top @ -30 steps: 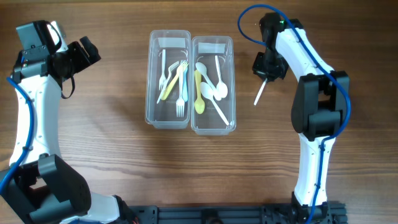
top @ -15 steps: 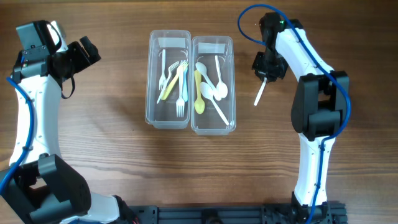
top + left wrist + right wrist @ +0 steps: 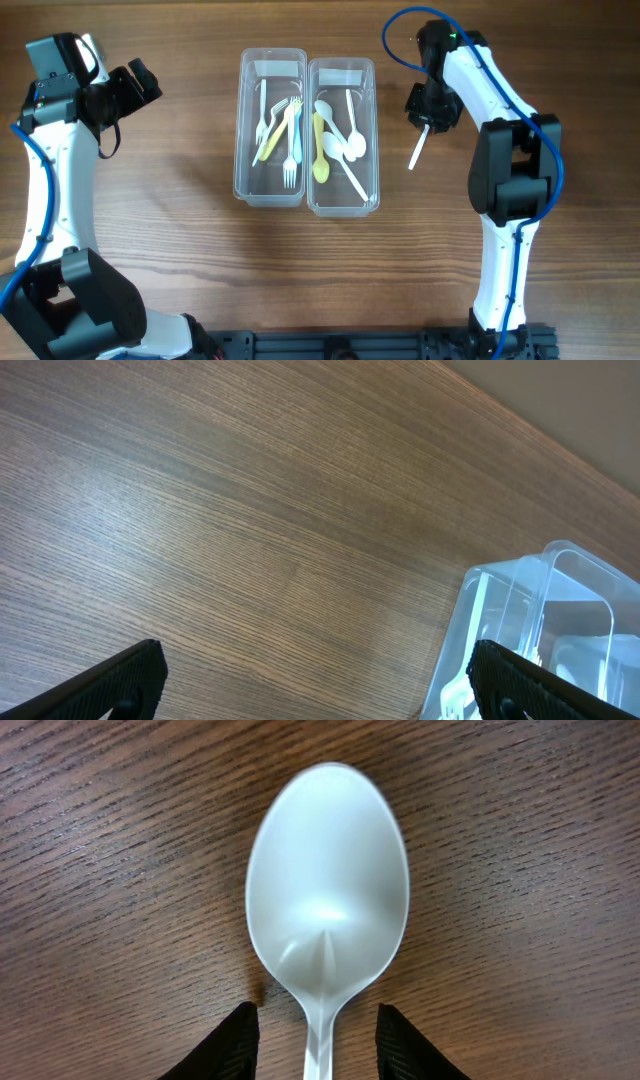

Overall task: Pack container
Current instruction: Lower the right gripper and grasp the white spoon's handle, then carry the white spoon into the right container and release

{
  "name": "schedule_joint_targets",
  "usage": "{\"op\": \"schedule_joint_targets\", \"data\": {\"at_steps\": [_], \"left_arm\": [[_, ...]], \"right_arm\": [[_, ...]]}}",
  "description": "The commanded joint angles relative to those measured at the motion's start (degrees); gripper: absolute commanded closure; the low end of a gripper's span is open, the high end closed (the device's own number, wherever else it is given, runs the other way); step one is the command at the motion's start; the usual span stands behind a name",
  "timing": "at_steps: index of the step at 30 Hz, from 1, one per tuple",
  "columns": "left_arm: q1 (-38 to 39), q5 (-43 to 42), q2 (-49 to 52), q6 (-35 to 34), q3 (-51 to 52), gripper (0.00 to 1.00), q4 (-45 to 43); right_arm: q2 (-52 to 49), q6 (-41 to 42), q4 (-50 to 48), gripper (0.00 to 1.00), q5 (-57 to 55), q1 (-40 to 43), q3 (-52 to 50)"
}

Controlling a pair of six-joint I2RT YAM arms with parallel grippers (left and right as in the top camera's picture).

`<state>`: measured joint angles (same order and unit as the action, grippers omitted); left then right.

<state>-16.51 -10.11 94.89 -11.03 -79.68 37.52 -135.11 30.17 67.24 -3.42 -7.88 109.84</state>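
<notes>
A white plastic spoon (image 3: 328, 890) lies bowl-up on the wooden table, its handle (image 3: 418, 150) sticking out below my right gripper (image 3: 428, 110). In the right wrist view the right gripper (image 3: 320, 1025) stands open, one finger on each side of the spoon's neck with a gap on both sides. Two clear containers sit side by side: the left container (image 3: 241, 130) holds forks, the right container (image 3: 375, 130) holds spoons. My left gripper (image 3: 135, 85) is wide open over bare table at the far left, and the left wrist view shows a corner of a container (image 3: 540, 610) at its right edge.
Bare wood lies all around the containers. The right arm's base column (image 3: 510, 190) stands right of the spoon. The left arm (image 3: 55, 180) runs down the left side of the table.
The right gripper's jaws have spread apart around the spoon's neck. Neither arm has shifted, and the spoon lies where it was.
</notes>
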Motion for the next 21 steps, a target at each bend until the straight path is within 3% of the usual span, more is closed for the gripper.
{"op": "schedule_joint_targets", "data": {"at_steps": [1, 11, 12, 14, 15, 21], "left_arm": [[-0.24, -0.04, -1.46, -0.31, -1.14, 0.00, 0.02], [-0.24, -0.04, -1.46, -0.31, -1.14, 0.00, 0.02], [-0.24, -0.04, -1.46, -0.28, -1.14, 0.00, 0.02], [-0.24, -0.04, -1.46, -0.31, -1.14, 0.00, 0.02], [-0.24, -0.04, -1.46, -0.28, -1.14, 0.00, 0.02], [-0.24, -0.04, -1.46, -0.31, -1.14, 0.00, 0.02]], "right_arm": [[-0.87, 0.39, -0.26, 0.62, -1.16, -0.17, -0.66], [-0.98, 0.42, -3.28, 0.62, -1.03, -0.17, -5.20], [-0.98, 0.39, -3.39, 0.64, -1.03, -0.17, -5.29], [-0.98, 0.44, -3.65, 0.78, -0.96, -0.17, -5.27], [-0.94, 0.42, -3.58, 0.94, -0.74, -0.17, -5.05], [1.70, -0.13, -0.55, 0.96, -4.57, -0.17, -0.90]]}}
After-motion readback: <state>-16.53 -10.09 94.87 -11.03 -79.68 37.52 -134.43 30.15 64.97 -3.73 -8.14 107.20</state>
